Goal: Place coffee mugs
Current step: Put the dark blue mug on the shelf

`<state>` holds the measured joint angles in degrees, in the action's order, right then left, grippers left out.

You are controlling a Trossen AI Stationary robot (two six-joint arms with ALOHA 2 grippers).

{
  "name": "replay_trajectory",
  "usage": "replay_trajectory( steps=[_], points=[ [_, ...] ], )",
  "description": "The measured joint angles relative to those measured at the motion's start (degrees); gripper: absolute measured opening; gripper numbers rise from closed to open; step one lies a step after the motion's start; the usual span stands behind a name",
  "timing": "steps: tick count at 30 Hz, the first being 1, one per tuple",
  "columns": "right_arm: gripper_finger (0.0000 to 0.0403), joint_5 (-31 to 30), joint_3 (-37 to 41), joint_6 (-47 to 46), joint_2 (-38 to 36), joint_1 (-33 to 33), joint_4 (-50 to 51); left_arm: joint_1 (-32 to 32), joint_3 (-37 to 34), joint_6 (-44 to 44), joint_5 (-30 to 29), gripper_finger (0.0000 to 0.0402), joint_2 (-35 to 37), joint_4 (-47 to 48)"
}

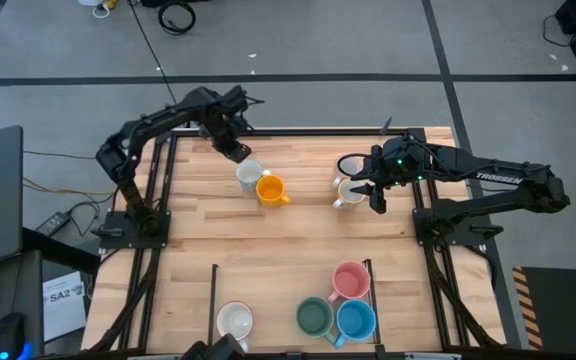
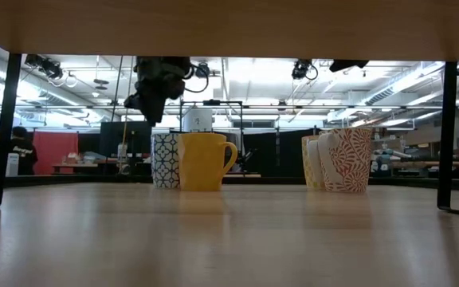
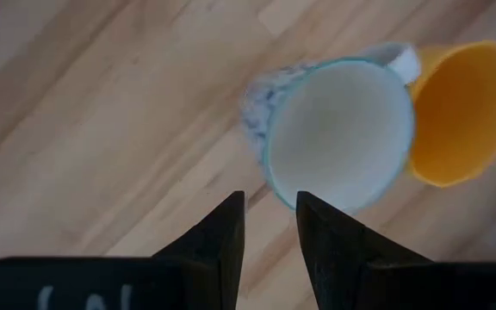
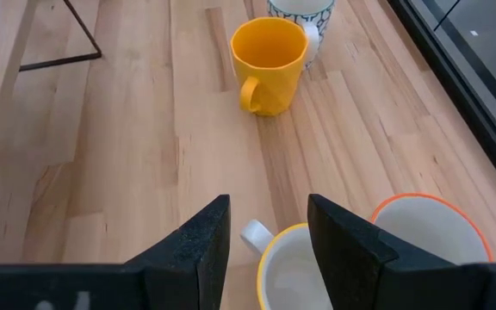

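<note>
Two pairs of mugs stand toward the table's (image 1: 198, 240) far edge. In the left pair, a blue-patterned mug (image 1: 249, 173) touches the orange mug (image 1: 270, 188). My left gripper (image 1: 236, 152) hangs just above the patterned mug's rim, fingers (image 3: 222, 237) a little apart, nothing between them. To the right, a yellow-rimmed mug (image 1: 351, 192) sits against an orange-rimmed mug (image 1: 350, 165) with a red leaf print. My right gripper (image 1: 376, 190) hovers over the yellow-rimmed one, fingers (image 4: 201, 237) partly open and empty. Along the near edge: a cream mug (image 1: 234, 322), then green (image 1: 315, 317), blue (image 1: 356, 320) and pink (image 1: 350, 281) mugs bunched together. White "TROSSEN" lettering (image 1: 498, 177) runs along my right arm.
</note>
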<state>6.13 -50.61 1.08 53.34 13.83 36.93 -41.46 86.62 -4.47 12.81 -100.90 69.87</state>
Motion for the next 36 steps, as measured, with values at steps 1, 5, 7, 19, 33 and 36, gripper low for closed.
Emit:
replay_trajectory(
  steps=[1,5,7,19,33,36],
  points=[
    [0.0163,0.0,0.0,0.0,0.0,0.0,0.0,0.4,0.0,0.0,-0.6,0.0114,0.0,-0.4],
    [0.0162,0.0,0.0,0.1,0.0,0.0,-0.1,1.1,0.1,-1.0,-2.0,0.0114,0.1,-0.6],
    [0.0162,0.0,0.0,0.1,0.0,0.0,-0.1,1.5,0.1,-1.1,-2.4,0.0114,0.1,-0.6],
    [0.0163,0.0,0.0,0.0,0.0,0.0,-0.1,2.6,0.1,-4.0,-2.7,0.0114,0.4,4.3],
    [0.0163,0.0,0.0,-1.0,0.0,0.0,-0.1,9.7,-1.7,-5.5,-5.1,0.0114,4.0,5.3],
    [0.0162,0.0,0.0,-1.5,0.0,0.0,0.0,10.3,-7.3,-5.6,-5.1,0.0114,7.3,3.9]
  ],
)
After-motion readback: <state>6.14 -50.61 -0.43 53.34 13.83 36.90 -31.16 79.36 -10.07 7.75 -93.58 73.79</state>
